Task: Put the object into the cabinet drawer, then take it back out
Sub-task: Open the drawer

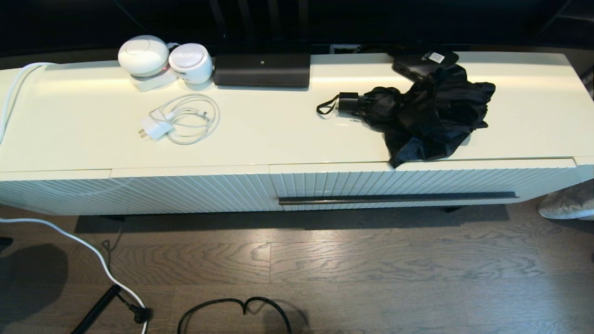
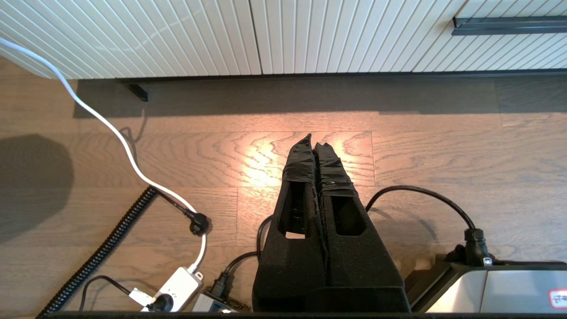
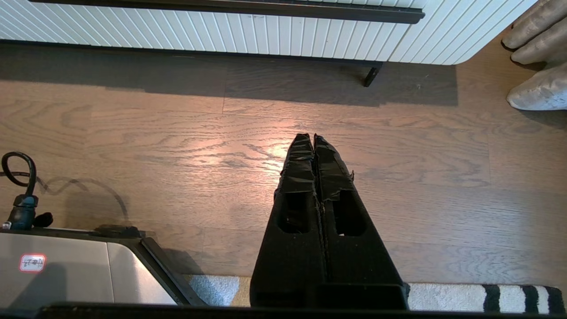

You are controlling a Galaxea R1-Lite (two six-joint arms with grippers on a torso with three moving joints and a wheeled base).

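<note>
I am looking down on a low cream cabinet [image 1: 287,139] at what appears to be the very start of the job: the umbrella [image 1: 424,116] is lying in a loose black heap on the right part of the cabinet top, its short handle and wrist loop pointing left, a fold of fabric spilling over the near edge just above the drawer. The drawer [image 1: 417,188] is sitting closed, its long dark bar handle [image 1: 397,198] untouched. I am keeping both arms low over the wood floor [image 1: 371,269], well short of the cabinet and out of the head view; the left pincer [image 2: 313,141] is hanging with its tips pressed together on nothing, and the right pincer [image 3: 312,139] is doing the same. By my reading everything is left: pulling the drawer open, lifting the umbrella in, then taking it back out. A coiled white charger cable [image 1: 183,119] and a black box with a white label [image 1: 424,61] are lying on the same top.
</note>
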